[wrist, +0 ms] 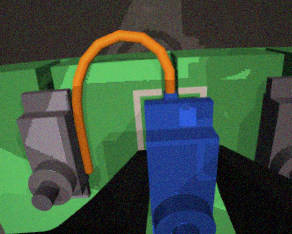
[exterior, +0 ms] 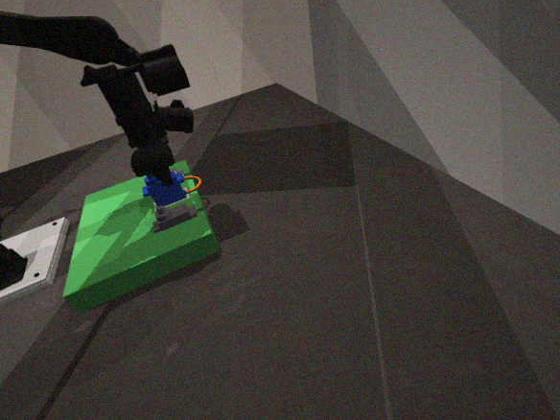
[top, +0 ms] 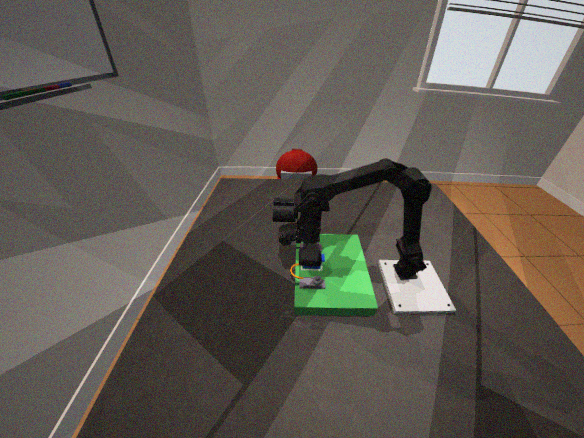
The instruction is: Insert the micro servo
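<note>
The blue micro servo (exterior: pixel 165 193) (wrist: pixel 182 155) is upright between the fingers of my gripper (top: pixel 311 265) (wrist: pixel 179 156), which is shut on it. Its output shaft faces up. It is over the marked pocket, whose pale outline (wrist: pixel 138 120) shows left of and beyond it in the wrist view; the servo hides most of the opening. Whether its lower body is inside I cannot tell. The ears do not show flat on the green deck (top: pixel 350 290) (exterior: pixel 110 259). The orange cable (top: pixel 292 271) (exterior: pixel 199 182) (wrist: pixel 120 35) arches up from the servo's far end and bends left, outside the side notch.
A grey servo (top: pixel 312 283) (exterior: pixel 175 218) (wrist: pixel 45 140) is fitted left of the pocket in the wrist view, close to the cable's free end. Another grey servo (wrist: pixel 280 125) is on the right. The arm's white base plate (top: pixel 430 295) (exterior: pixel 53 245) is beside the deck.
</note>
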`<state>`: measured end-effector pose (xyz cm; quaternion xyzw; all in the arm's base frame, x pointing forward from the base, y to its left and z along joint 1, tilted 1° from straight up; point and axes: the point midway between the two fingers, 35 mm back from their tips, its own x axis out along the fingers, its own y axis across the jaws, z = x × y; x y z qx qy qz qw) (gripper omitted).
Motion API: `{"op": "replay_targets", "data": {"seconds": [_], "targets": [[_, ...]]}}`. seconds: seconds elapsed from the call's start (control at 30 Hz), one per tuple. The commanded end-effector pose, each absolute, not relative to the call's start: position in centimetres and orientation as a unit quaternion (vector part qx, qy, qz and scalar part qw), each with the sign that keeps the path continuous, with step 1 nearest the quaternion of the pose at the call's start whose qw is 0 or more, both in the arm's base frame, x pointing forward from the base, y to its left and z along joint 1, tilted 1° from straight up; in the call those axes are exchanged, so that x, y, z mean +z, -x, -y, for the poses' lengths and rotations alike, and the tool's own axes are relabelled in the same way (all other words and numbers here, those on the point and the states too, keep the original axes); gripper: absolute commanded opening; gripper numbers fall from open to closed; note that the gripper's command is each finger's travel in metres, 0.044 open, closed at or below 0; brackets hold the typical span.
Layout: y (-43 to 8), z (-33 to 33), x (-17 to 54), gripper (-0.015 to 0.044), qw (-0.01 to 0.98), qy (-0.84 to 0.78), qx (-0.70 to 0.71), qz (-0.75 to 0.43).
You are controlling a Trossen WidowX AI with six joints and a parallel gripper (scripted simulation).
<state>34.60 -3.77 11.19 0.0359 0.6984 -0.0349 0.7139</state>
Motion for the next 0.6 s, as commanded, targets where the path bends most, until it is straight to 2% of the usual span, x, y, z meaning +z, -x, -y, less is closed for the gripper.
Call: {"op": "replay_targets", "data": {"seconds": [0.0,0.57], "targets": [[-34.6,3.8,10.8,0.0,0.714,-0.037,-0.036,-0.699],[-34.6,3.8,9.1,0.0,0.714,-0.037,-0.036,-0.699]]}}
